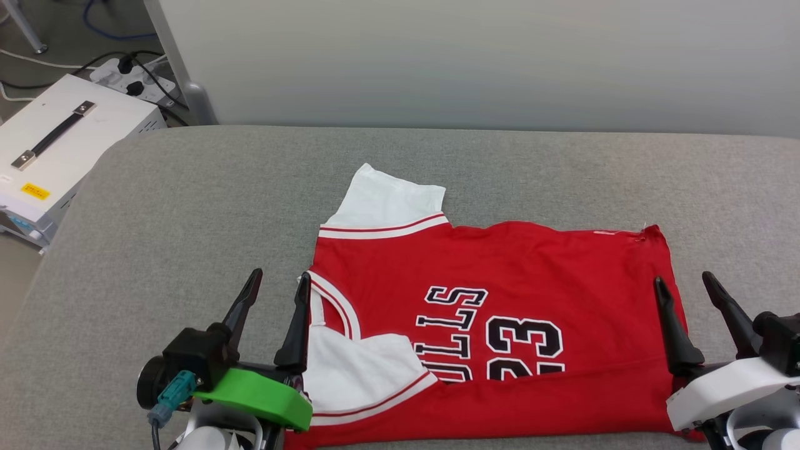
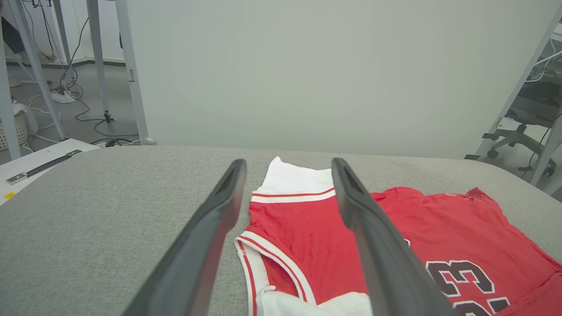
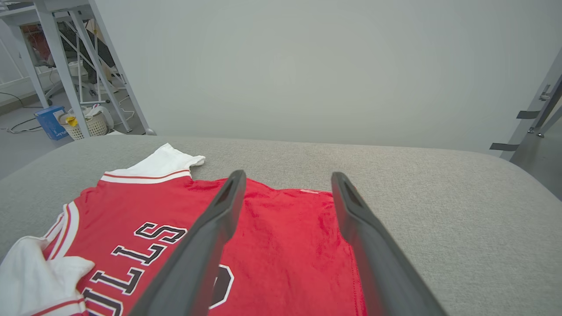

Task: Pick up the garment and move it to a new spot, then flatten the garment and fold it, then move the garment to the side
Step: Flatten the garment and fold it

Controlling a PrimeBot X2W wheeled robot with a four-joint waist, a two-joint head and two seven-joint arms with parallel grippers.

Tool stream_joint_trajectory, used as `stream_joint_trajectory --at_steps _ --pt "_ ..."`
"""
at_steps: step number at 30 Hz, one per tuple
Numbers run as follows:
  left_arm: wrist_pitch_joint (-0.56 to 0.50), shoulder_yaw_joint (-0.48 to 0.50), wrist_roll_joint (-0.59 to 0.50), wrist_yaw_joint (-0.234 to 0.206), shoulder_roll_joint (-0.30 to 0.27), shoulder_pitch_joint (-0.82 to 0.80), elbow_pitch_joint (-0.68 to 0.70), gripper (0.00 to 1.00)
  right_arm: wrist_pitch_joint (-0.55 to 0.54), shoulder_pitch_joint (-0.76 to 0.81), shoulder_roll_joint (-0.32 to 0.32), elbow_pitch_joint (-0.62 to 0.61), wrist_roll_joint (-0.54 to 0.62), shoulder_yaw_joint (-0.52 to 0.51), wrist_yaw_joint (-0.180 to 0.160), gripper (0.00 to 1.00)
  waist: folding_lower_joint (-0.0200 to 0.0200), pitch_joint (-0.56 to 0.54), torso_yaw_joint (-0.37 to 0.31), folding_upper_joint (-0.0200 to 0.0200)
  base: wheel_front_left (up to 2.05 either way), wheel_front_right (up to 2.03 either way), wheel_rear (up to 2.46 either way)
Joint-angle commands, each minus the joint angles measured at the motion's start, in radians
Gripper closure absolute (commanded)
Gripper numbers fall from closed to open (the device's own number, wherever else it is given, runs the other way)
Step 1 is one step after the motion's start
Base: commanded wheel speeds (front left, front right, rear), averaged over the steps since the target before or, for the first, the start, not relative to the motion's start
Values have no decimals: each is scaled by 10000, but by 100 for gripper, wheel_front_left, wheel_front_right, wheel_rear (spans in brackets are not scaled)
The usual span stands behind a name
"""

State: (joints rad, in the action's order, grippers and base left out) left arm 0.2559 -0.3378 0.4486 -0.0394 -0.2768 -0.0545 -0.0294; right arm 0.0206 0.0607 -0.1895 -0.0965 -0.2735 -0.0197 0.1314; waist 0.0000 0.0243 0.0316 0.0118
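The garment (image 1: 500,269), a red jersey with white sleeves and black lettering, lies spread on the grey table, neck to the left, its near part folded over. My left gripper (image 1: 279,284) stands open at the collar edge, nothing between its fingers. My right gripper (image 1: 682,284) is open at the hem edge on the right. In the left wrist view the open fingers (image 2: 219,210) frame the far white sleeve and red shoulder of the garment (image 2: 307,224). Red hem cloth of the garment (image 3: 281,237) lies between the open fingers (image 3: 355,215) in the right wrist view.
The grey padded table (image 1: 187,206) runs wide to the left, right and back. A white box with a black handle (image 1: 56,144) stands off the table's left edge beside a power strip (image 1: 131,78). A pale wall (image 1: 475,56) stands behind.
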Motion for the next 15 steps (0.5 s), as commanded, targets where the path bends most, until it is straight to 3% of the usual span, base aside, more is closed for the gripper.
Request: stream_joint_trajectory --at_steps 1,9,15 --pt "57 236 -288 188 191 154 -18 0 159 26 83 59 65 76 -7 0 0 80 -67 -118 0 0 0" --pt "58 1338 -1167 1144 1017 123 -296 0 591 -363 202 209 98 261 -7 0 0 671 -350 -118 0 0 0" --pt "-15 1210 -1375 1483 754 -911 -1066 0 641 -776 216 21 141 368 -7 0 0 1470 -699 -118 0 0 0"
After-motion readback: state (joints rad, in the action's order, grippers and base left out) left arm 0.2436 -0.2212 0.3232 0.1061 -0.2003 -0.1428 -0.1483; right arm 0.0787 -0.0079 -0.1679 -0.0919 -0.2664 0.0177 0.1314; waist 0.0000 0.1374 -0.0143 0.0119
